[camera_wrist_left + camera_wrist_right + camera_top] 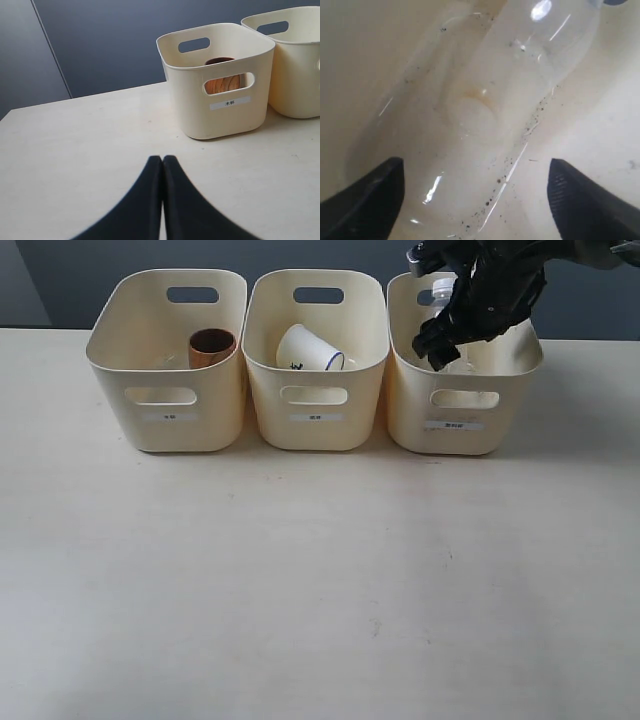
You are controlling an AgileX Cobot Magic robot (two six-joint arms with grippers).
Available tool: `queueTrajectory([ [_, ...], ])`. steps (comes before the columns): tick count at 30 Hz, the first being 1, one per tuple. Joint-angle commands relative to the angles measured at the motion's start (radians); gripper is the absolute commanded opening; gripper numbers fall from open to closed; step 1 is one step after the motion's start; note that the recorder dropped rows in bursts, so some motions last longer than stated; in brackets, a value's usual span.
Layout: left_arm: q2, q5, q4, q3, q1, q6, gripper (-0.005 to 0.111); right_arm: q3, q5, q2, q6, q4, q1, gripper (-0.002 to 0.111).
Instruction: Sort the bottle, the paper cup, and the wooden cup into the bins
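Observation:
Three cream-yellow bins stand in a row at the back of the table. The left bin [170, 425] holds the wooden cup [212, 347], which also shows through the handle slot in the left wrist view [224, 84]. In the middle bin [315, 430] the white paper cup [308, 348] lies tilted. My right gripper [440, 348] reaches into the right bin [460, 435]. It is open [475, 167], with the clear bottle [485, 115] lying in the bin between its spread fingers; the white cap [441, 285] pokes up at the rim. My left gripper [162, 159] is shut and empty, low over the table before the left bin [220, 115].
The pale table [320, 590] stretches in front of the bins. A dark wall [110, 40] rises behind the table's far edge. The right arm [500, 280] hangs over the right bin's back rim.

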Motion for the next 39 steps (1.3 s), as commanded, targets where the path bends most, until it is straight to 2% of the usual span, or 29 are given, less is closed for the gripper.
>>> queueTrajectory([
  [1, -0.005, 0.002, -0.003, 0.001, -0.004, -0.002, 0.0, 0.003, -0.025, -0.028, 0.0, -0.008, -0.007, 0.073],
  [2, -0.005, 0.002, -0.003, 0.001, -0.004, -0.002, 0.0, 0.003, -0.031, -0.042, 0.0, -0.008, -0.007, 0.072],
  [5, -0.005, 0.002, -0.003, 0.001, -0.004, -0.002, 0.0, 0.003, -0.034, -0.1, 0.015, -0.008, -0.007, 0.054],
  [10, -0.005, 0.002, -0.003, 0.001, -0.004, -0.002, 0.0, 0.003, 0.037, -0.21, 0.015, -0.008, -0.007, 0.003],
  [11, -0.005, 0.002, -0.003, 0.001, -0.004, -0.002, 0.0, 0.003, 0.055, -0.234, 0.015, -0.01, -0.007, 0.0],
  [23, -0.005, 0.002, -0.003, 0.001, -0.004, -0.002, 0.0, 0.019, 0.253, -0.513, 0.015, 0.026, 0.01, 0.0],
  [39, -0.005, 0.002, -0.003, 0.001, -0.004, -0.002, 0.0, 0.481, 0.162, -1.107, 0.042, 0.072, 0.011, -0.001],
])
